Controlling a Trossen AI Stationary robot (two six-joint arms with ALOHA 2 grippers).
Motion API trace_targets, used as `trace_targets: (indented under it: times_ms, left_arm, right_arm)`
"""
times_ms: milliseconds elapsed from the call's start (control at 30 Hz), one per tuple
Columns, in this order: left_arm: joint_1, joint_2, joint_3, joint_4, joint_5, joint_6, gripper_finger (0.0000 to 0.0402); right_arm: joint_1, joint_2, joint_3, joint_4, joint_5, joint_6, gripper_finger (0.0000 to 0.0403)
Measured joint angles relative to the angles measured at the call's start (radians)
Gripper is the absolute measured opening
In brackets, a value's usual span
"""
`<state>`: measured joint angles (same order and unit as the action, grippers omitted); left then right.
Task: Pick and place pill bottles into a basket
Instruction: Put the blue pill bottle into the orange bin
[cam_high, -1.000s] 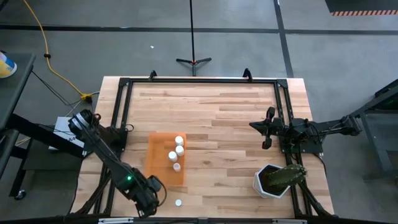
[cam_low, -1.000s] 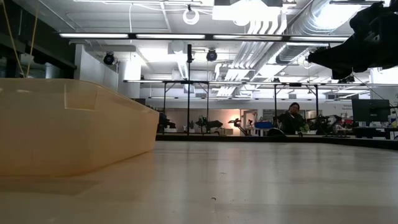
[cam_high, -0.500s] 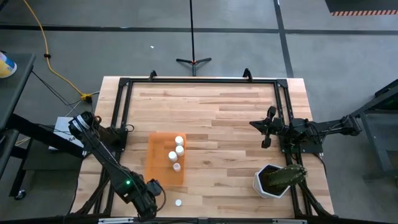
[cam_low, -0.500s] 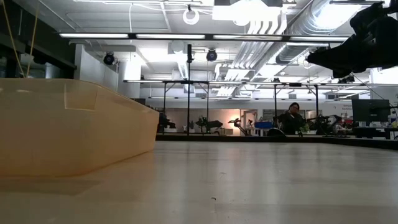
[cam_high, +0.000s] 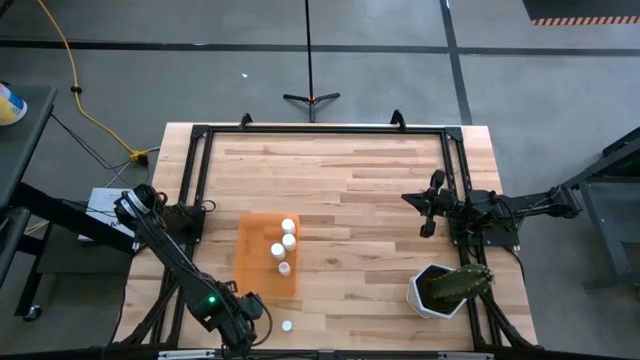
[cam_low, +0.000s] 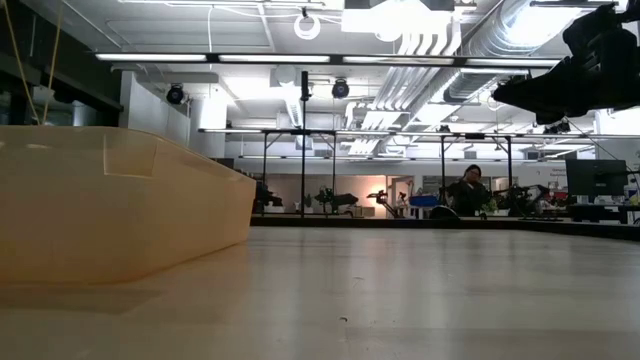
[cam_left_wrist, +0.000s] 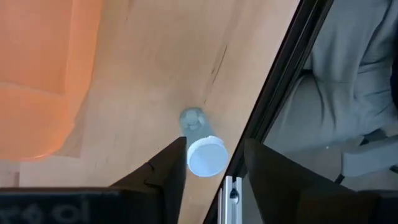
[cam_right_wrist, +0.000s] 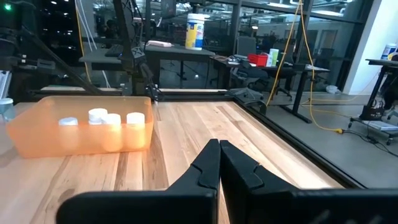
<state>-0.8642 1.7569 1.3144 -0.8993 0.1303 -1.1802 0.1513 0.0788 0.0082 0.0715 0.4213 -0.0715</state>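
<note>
Bottles fill only a small part of the orange basket (cam_high: 255, 255): four white pill bottles (cam_high: 285, 246) stand in a row along its side nearest the plant pot (cam_high: 440, 290). A fifth bottle (cam_high: 287, 325) stands alone on the worktop (cam_high: 370, 200), just off the basket's near corner, beside the worktop's edge rail. The left hand (cam_left_wrist: 211, 163) hovers above that bottle, fingers spread either side of its cap, gripping nothing. The right hand (cam_high: 429, 209) waits well away from the basket, fingers closed together, empty.

White hexagonal pot (cam_high: 432, 291) with green plant (cam_high: 460, 282) on wooden table (cam_high: 370, 190).
</note>
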Motion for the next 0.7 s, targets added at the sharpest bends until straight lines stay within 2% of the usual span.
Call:
trace_targets:
  times_ms: [233, 333, 433, 700]
  left_arm:
    - [-0.001, 0.000, 0.000, 0.007, 0.018, 0.006, 0.0284]
    - [-0.008, 0.000, 0.000, 0.007, 0.012, 0.005, 0.0303]
    - [-0.015, 0.011, 0.000, 0.007, 0.012, 0.005, 0.0306]
    - [-0.024, 0.067, 0.000, 0.033, 0.025, 0.006, 0.0283]
  right_arm:
    - [0.000, 0.000, 0.000, 0.000, 0.000, 0.000, 0.0000]
    - [0.000, 0.000, 0.000, 0.000, 0.000, 0.000, 0.0000]
    - [0.000, 0.000, 0.000, 0.000, -0.001, 0.000, 0.0000]
    - [0.000, 0.000, 0.000, 0.000, -0.001, 0.000, 0.0000]
